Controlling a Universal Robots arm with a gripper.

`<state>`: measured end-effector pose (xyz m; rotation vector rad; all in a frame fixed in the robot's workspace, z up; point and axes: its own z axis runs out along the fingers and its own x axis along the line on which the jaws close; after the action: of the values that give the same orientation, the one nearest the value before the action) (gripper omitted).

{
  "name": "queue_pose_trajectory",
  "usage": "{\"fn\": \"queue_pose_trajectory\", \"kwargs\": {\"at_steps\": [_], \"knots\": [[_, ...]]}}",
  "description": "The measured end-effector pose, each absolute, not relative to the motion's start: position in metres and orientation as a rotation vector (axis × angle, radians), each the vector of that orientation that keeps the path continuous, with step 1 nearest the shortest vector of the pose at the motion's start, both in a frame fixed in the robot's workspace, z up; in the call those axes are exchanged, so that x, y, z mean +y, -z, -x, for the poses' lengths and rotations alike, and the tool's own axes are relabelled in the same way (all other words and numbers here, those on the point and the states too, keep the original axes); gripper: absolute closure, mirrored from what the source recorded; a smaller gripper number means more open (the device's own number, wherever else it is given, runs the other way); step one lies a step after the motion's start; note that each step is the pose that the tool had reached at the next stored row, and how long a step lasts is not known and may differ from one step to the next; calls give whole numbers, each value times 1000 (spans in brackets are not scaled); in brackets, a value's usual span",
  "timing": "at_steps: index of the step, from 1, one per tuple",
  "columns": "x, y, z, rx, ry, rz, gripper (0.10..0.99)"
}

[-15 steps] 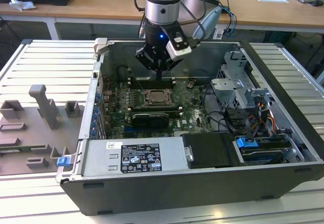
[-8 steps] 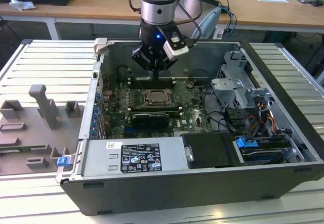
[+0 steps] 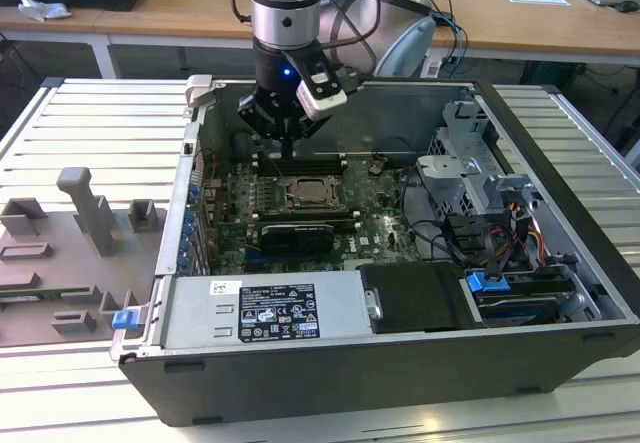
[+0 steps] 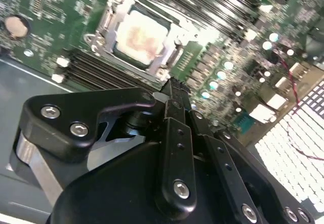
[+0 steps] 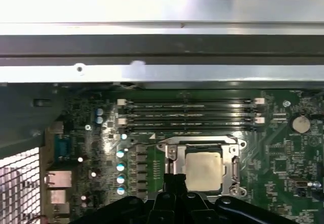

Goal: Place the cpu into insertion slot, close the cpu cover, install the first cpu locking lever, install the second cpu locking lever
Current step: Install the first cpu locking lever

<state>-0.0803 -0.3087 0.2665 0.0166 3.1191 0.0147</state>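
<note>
The cpu [image 4: 137, 36] [image 5: 203, 169] lies flat in the insertion slot [image 3: 303, 195], its pale metal face up. The silver cpu cover [image 5: 172, 158] [image 4: 174, 32] frames it and looks lowered over it. A thin metal lever [image 5: 202, 140] runs along the socket edge nearest the memory slots. My gripper [image 3: 287, 150] hangs above the motherboard, just behind the socket in the exterior view. In both wrist views its black fingers meet in one narrow tip [image 4: 172, 88] [image 5: 174, 181] close beside the socket. It is shut and I see nothing held in it.
Memory slots [image 5: 187, 114] run beside the socket. The case also holds a power supply [image 3: 265, 313] at the front, a drive cage [image 3: 470, 173] and loose cables [image 3: 500, 253] on the exterior view's right. Grey fixtures [image 3: 90, 213] stand on the table left of the case.
</note>
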Motion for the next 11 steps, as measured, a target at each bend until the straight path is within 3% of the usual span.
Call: {"fn": "queue_pose_trajectory", "kwargs": {"at_steps": [11], "knots": [[-309,-258,115,3119,-30,-6,980]]}}
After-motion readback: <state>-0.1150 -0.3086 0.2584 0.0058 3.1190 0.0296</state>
